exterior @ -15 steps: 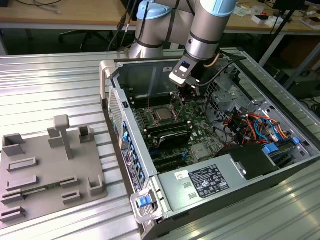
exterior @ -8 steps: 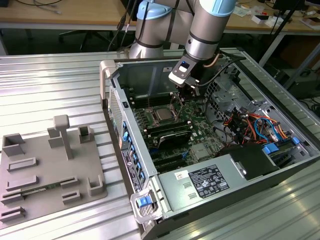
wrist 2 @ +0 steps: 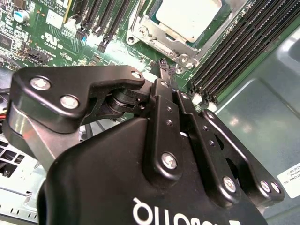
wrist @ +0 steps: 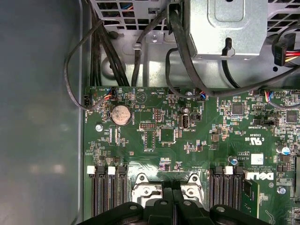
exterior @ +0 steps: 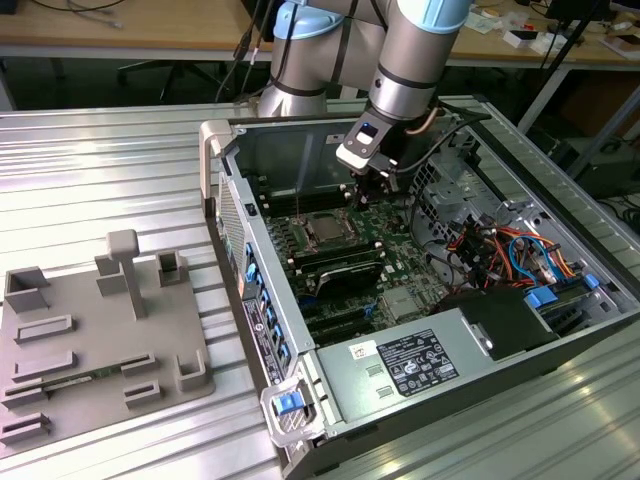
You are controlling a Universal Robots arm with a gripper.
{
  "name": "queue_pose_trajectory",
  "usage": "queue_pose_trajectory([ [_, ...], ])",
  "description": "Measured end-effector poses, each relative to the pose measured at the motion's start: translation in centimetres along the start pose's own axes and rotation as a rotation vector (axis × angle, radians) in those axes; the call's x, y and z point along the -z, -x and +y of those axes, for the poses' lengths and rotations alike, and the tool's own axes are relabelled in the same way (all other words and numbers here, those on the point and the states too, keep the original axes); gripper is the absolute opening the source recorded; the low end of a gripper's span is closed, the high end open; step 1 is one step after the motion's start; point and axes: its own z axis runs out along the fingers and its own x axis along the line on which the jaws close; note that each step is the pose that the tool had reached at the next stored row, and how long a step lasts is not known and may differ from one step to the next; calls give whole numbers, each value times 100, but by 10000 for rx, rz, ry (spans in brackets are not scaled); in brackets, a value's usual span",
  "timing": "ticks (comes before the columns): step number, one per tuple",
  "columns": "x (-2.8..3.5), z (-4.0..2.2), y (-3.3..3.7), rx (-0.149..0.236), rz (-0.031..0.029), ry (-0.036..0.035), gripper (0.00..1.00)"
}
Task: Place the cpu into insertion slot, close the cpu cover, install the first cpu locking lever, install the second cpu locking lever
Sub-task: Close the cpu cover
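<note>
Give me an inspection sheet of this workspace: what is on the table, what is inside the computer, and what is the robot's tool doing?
Surface: ribbed metal table bearing an open computer case.
Job's things: cpu seated on the green board; cpu cover frames it, apparently down; locking levers cannot be told.
Clutter: grey moulded tray at the exterior view's left.
Grippers: tool shut, holding nothing, just beside the cpu cover.
Cables: black cables past the board's edge; coloured wires in the case.
Surroundings: wooden desks behind.
</note>
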Motion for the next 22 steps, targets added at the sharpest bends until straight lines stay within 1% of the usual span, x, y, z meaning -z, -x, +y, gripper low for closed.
queue_pose_trajectory([
  [6,0,-7,0,-2,0,0,11],
  [10,0,-26,-1,-1,0,0,11],
  [22,-4,-181,-4,-1,0,0,11],
])
